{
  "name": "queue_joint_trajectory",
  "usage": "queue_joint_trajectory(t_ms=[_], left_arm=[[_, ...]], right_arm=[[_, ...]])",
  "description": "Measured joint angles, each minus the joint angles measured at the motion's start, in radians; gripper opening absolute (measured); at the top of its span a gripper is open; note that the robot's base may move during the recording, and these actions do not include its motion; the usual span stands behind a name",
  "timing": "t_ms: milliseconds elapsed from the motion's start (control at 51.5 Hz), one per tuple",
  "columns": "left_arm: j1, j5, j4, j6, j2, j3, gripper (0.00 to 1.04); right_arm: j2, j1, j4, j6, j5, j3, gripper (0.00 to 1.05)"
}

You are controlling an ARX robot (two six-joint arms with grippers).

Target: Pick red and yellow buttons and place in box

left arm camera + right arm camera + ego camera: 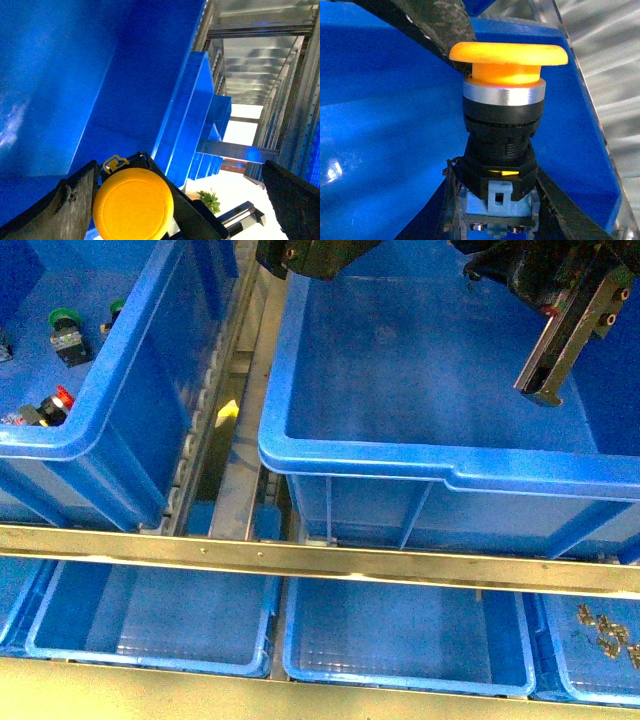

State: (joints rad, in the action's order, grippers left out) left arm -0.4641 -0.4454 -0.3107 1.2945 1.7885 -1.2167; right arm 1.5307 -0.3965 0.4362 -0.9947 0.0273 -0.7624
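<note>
The yellow button (507, 95) stands upright in my right gripper (497, 205), which is shut on its grey block base. Behind it is the box's blue inner wall (380, 125). My left gripper (180, 170) is open wide. The yellow cap (132, 202) shows close beside one of its fingers (70, 200), and in the right wrist view a dark finger (435, 20) touches the cap's edge. In the front view the box (440, 468) sits right of centre, a dark finger (557, 345) hangs over it, and no yellow button shows. The red button (58, 402) lies in the left crate (105, 380).
Green-capped switches (65, 325) also lie in the left crate. A roller track (235, 410) runs between the two crates. A metal rail (320, 560) crosses in front, with shallow blue trays (150, 625) below it. The far-right tray holds small metal parts (605, 630).
</note>
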Motion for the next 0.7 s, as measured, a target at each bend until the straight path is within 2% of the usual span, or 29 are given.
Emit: queue_joint_trajectory(t_ms=[214, 485, 699], left_arm=[[0.045, 0.000, 0.000, -0.057, -0.064, 0.042, 0.97], [0.185, 0.022, 0.026, -0.164, -0.173, 0.164, 0.97], [0.380, 0.102, 0.142, -0.586, -0.542, 0.563, 0.97]], right_arm=[[0.008, 0.029, -0.005, -0.010, 0.008, 0.009, 0.26], [0.013, 0.085, -0.001, -0.015, 0.018, 0.023, 0.26], [-0.040, 0.182, 0.042, 0.065, 0.038, 0.079, 0.26]])
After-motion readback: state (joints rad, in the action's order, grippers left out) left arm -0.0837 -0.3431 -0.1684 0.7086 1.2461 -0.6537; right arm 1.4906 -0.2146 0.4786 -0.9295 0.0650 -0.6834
